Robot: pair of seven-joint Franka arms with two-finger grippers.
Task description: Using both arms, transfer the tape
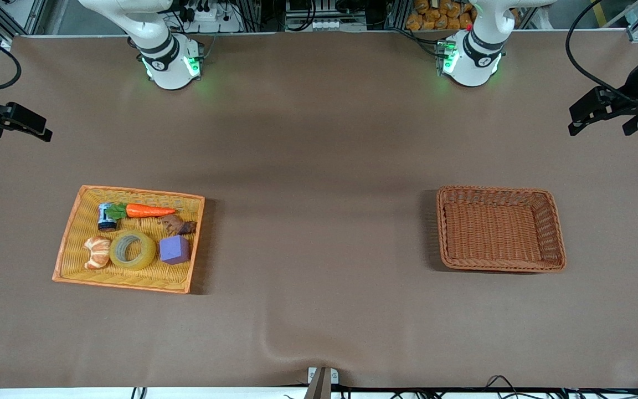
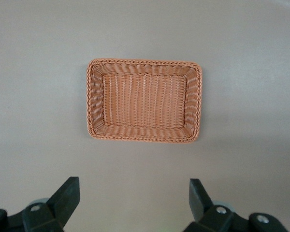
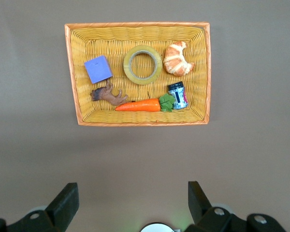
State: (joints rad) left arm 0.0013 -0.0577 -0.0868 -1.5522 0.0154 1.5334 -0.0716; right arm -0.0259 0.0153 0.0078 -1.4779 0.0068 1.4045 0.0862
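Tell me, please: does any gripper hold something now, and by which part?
Nothing is held. The left gripper is open above the brown basket; the right gripper is open above the yellow tray, where the tape lies untouched.

Yellowish tape [image 1: 132, 250] — purple block [image 1: 174, 249]

No words, brands or numbers can be read anywhere. The small can [image 3: 178, 95] in the yellow tray [image 3: 75, 67] carries a printed label, but its lettering is too small to make out.
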